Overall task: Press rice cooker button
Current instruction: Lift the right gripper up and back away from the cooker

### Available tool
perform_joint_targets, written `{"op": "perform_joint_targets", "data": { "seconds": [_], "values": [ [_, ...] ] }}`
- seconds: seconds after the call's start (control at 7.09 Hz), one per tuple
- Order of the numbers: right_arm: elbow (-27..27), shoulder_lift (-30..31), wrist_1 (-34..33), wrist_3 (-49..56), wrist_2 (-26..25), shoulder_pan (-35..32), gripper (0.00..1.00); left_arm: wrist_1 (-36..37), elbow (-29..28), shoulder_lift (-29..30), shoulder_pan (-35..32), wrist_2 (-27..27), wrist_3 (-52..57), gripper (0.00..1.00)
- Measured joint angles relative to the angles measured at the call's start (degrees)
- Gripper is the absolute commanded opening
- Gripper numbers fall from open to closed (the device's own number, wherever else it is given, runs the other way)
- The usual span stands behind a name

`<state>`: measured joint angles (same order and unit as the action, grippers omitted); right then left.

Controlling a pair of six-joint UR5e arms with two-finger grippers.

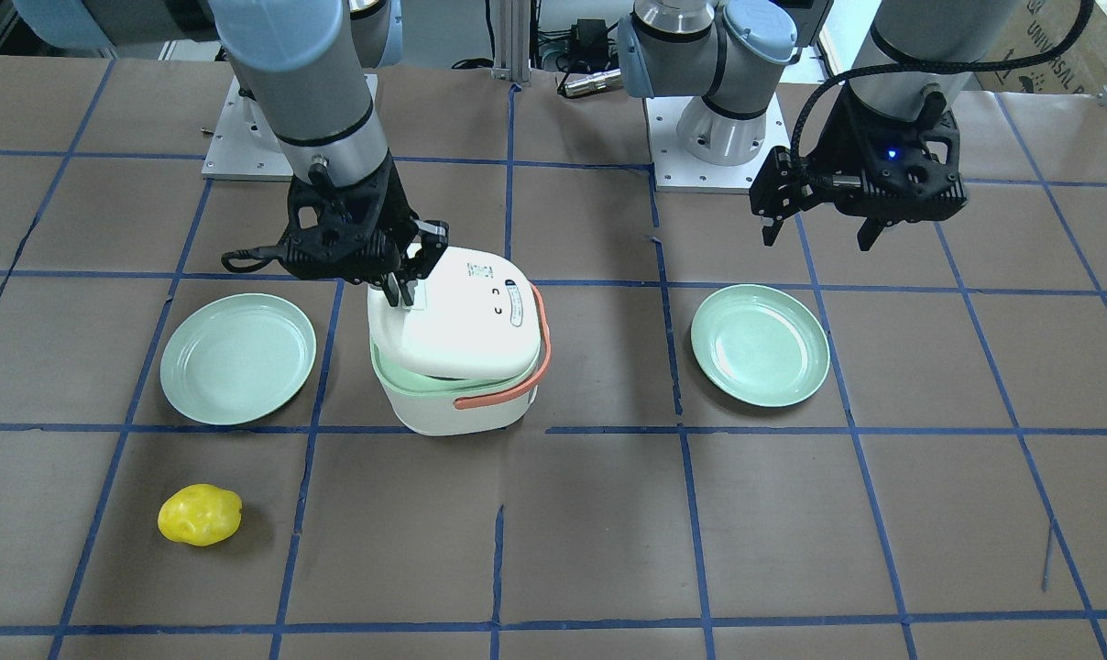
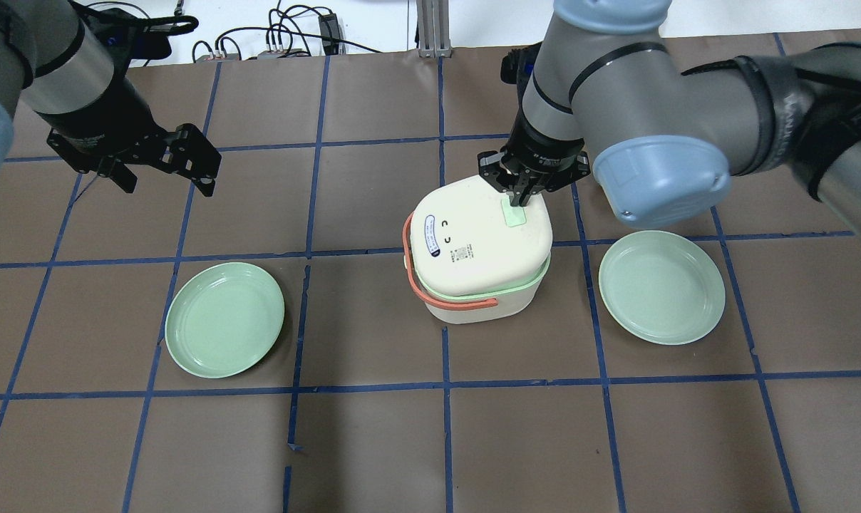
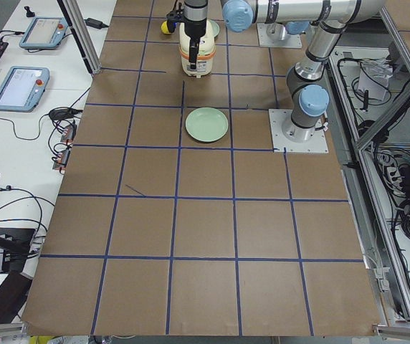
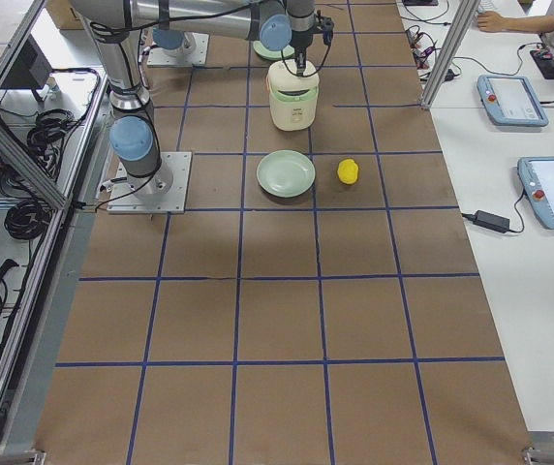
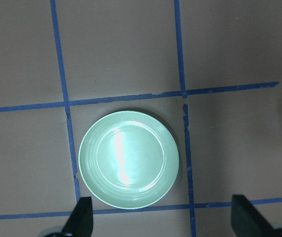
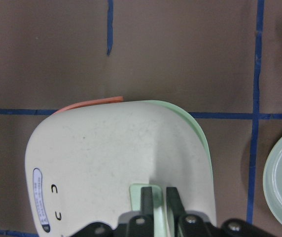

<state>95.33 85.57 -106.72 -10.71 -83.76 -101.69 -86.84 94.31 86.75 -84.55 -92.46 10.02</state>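
Observation:
The white rice cooker [image 1: 457,339] with a green rim and an orange handle stands mid-table; it also shows in the overhead view [image 2: 473,249]. Its pale green button [image 2: 514,215] sits on the lid near the edge on my right, and shows in the right wrist view [image 6: 151,195]. My right gripper [image 2: 517,197] is shut, its fingertips [image 6: 173,197] pointing down onto the button; it also shows in the front view [image 1: 402,291]. My left gripper [image 2: 167,187] is open and empty, held above the table away from the cooker, also seen in the front view [image 1: 819,234].
One green plate [image 2: 662,285] lies beside the cooker on my right. Another green plate [image 2: 224,328] lies on my left, below the left wrist camera [image 5: 128,159]. A yellow potato-like object [image 1: 199,514] lies beyond the plate on my right.

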Motion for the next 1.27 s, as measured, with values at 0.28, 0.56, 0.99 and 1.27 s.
{"op": "perform_joint_targets", "data": {
  "seconds": [0.28,0.56,0.99,1.27],
  "values": [
    [-6.2,1.4,7.0,0.7,-0.9,1.1,0.54,0.0,0.0,0.0,0.0,0.0,0.0,1.0],
    [-8.8,2.4,13.3,3.0,-4.8,3.1,0.66,0.0,0.0,0.0,0.0,0.0,0.0,1.0],
    [-8.9,5.4,18.6,9.7,-6.4,11.1,0.68,0.0,0.0,0.0,0.0,0.0,0.0,1.0],
    [-7.2,6.0,20.1,11.7,-5.8,15.6,0.73,0.0,0.0,-0.1,0.0,0.0,0.0,1.0]
  ]
}}
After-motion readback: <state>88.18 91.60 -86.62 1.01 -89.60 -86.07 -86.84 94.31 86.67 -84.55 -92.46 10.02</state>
